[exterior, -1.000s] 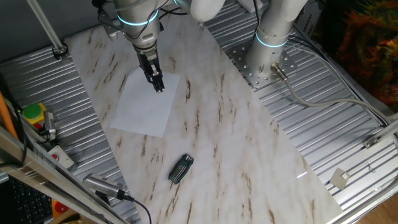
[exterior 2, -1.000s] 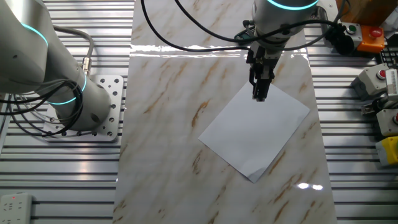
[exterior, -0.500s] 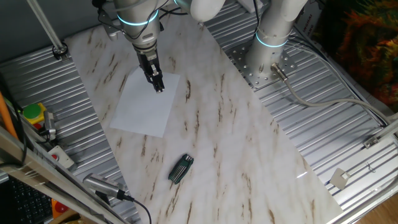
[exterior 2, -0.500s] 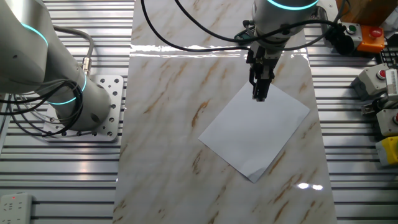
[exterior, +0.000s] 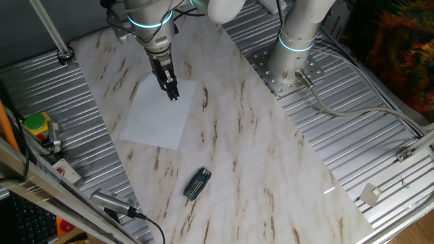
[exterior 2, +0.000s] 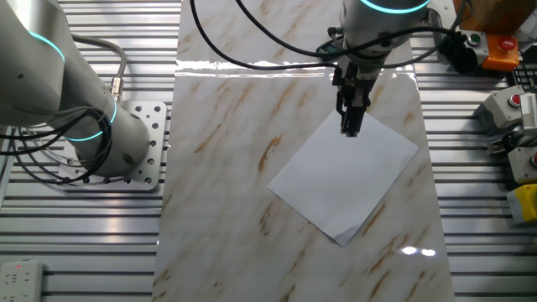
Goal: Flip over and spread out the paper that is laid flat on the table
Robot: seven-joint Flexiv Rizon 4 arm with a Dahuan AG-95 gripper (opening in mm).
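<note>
The paper (exterior: 157, 115) (exterior 2: 348, 178) is a plain white sheet lying flat on the marble table (exterior: 258, 169) (exterior 2: 226, 168). One corner shows a faint crease in the other fixed view. My gripper (exterior: 173, 96) (exterior 2: 350, 131) points straight down over the sheet, close to its far edge. Its dark fingers are pressed together with nothing visibly between them. The tips do not touch the sheet.
A small black ribbed object (exterior: 197, 184) lies on the table nearer the front. A second arm's base (exterior: 291, 61) (exterior 2: 101, 143) is bolted to the ribbed metal beside the table. Button boxes (exterior: 37, 129) (exterior 2: 512, 109) and cables line the metal on the paper's side.
</note>
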